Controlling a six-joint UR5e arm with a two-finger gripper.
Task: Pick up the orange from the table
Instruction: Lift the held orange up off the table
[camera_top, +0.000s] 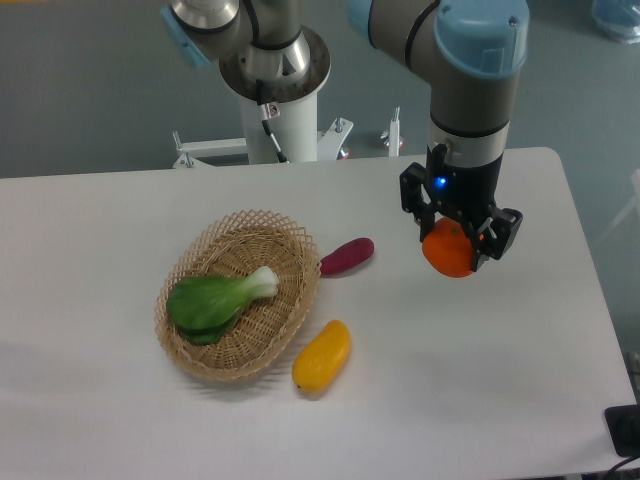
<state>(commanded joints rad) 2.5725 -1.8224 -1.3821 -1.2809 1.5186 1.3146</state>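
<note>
Orange (450, 256) | clamped between fingers (492, 240) | above table (500, 380)

The light is bright and even, coming from above. The white tabletop (120, 230) shows only soft, weak shadows beside the basket (238, 296). The picture is sharp, without glare.

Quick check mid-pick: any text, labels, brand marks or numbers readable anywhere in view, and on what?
None readable: no print shows on the gripper, the orange it holds, the basket or the table.
The gripper shows only a small blue light, not a character.
</note>
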